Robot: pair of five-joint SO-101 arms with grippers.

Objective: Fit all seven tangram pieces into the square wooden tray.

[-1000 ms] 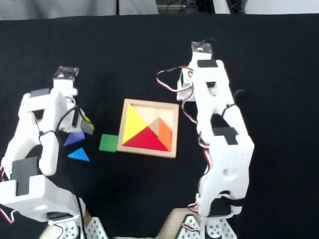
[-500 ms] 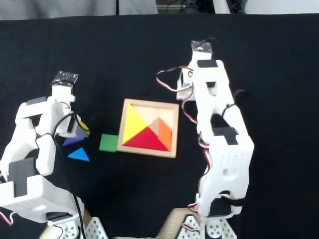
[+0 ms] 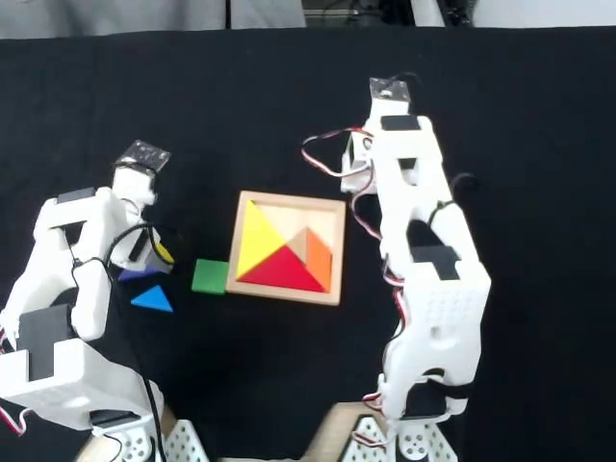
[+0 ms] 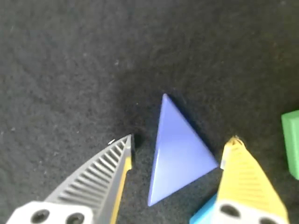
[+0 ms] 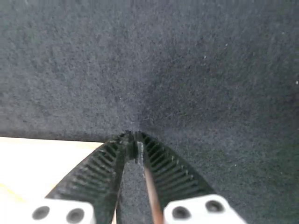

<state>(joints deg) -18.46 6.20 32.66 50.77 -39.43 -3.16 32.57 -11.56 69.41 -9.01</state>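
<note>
Left wrist view: left gripper (image 4: 182, 141) spread wide, one finger on each side of one purple triangle (image 4: 177, 154).
Right gripper (image 5: 135, 137) is pinched together on nothing, over the black cloth (image 3: 520, 115) at the rim of the square wooden tray (image 3: 289, 199). Four pieces lie in the tray: one yellow triangle (image 3: 255, 241), one red triangle (image 3: 284, 270), one orange parallelogram, one small brown triangle. Three lie on the cloth on the left arm's side: the purple triangle, one blue triangle (image 3: 152, 299) just beside it, and one green square (image 3: 209, 276) against the tray's side.
</note>
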